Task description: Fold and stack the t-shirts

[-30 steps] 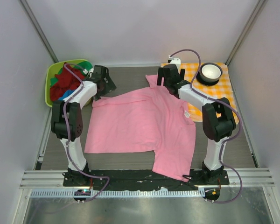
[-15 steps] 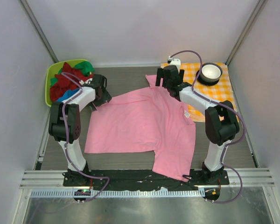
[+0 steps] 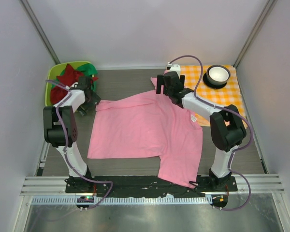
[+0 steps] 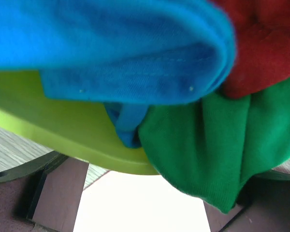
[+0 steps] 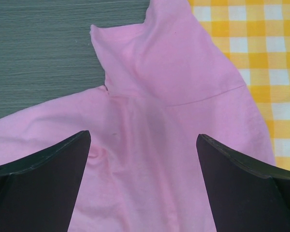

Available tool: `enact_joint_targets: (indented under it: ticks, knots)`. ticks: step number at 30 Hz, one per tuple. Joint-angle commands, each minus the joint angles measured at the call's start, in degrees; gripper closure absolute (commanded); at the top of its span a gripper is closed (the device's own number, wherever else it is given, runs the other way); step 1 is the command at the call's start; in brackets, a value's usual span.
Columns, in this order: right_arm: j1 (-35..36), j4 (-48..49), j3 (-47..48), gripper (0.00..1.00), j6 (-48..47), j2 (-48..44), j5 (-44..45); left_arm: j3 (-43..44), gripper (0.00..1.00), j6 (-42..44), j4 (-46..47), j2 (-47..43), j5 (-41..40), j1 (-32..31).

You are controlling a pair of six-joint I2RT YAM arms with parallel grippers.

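Observation:
A light pink t-shirt [image 3: 145,130] lies spread flat on the table, one sleeve hanging over the near edge. My right gripper [image 3: 163,86] hovers open over its far sleeve [image 5: 154,82], with the black fingertips [image 5: 82,145] wide apart above the cloth and nothing between them. My left gripper [image 3: 88,92] is at the lime basket [image 3: 52,87], open, its fingers [image 4: 24,193] low and wide at the basket's rim [image 4: 63,130]. The dark red t-shirt [image 4: 266,43], the green one [image 4: 217,140] and the bright blue one [image 4: 111,53] are piled in the basket, the green spilling over its rim.
An orange-and-white checked cloth [image 3: 222,94] lies at the back right with a white bowl [image 3: 217,75] on it; the pink shirt's edge overlaps the cloth [image 5: 261,58]. Grey walls close the table on three sides.
My left arm has swung left from the pink shirt's far left corner to the basket. The right gripper has shifted a little left over the far sleeve.

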Motion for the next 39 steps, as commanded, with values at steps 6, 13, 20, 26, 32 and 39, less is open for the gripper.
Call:
enact_joint_targets:
  ticks: [6, 13, 20, 26, 32, 39]
  knots:
    - [2.33, 2.41, 1.28, 0.02, -0.83, -0.77, 1.45, 3.23, 0.11, 2.92, -0.93, -0.32, -0.65, 8.12]
    - [3.92, 2.33, 1.19, 0.03, -1.89, -0.94, 2.77, 1.92, 0.10, 3.36, 0.56, -3.30, 5.05, 9.89]
    - [4.97, 2.41, 1.19, 0.02, -1.80, -0.59, 3.12, -8.37, 0.08, 0.73, 5.40, -15.07, 5.86, 3.56]
    - [5.67, 2.33, 0.40, 0.02, -1.54, 0.29, 3.29, -12.06, 0.07, -2.52, 6.63, -17.80, 5.51, 0.39]
    - [5.85, 2.33, 0.23, 0.02, -1.36, 0.64, 3.30, -11.62, 0.07, -3.93, 7.51, -13.95, 4.19, -2.34]
    - [5.76, 4.17, -0.21, 0.02, -2.32, 0.64, 3.74, -12.24, 0.13, -6.74, 12.25, -11.66, 3.13, -3.66]
